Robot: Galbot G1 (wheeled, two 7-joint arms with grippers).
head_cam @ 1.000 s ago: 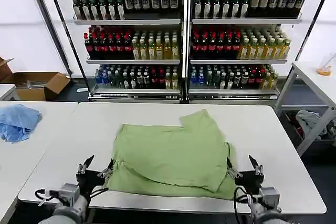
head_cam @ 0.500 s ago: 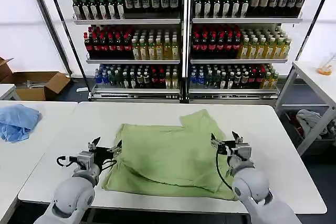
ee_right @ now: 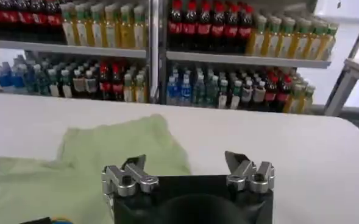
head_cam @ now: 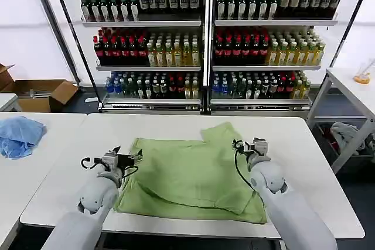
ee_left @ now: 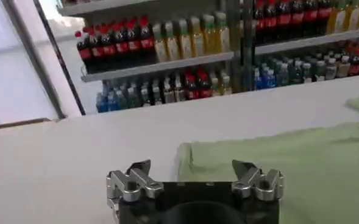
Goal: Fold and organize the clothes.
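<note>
The clothes, one light green T-shirt, lie partly folded on the white table, with a sleeve sticking out toward the far side. No print shows on the upturned fabric. My left gripper hovers open at the shirt's left edge, nothing between its fingers. In the left wrist view the left gripper has the shirt's corner ahead of it. My right gripper is open over the shirt's right side near the sleeve. The right wrist view shows the right gripper with the sleeve ahead of it.
A light blue cloth lies on the neighbouring table at the left. Shelves of bottles stand behind the table. A cardboard box sits on the floor at the back left. A grey garment lies under a side table at the right.
Both grippers have moved from the table's near edge toward the far side, along the shirt's left and right edges, and stayed open. The shirt has barely shifted.
</note>
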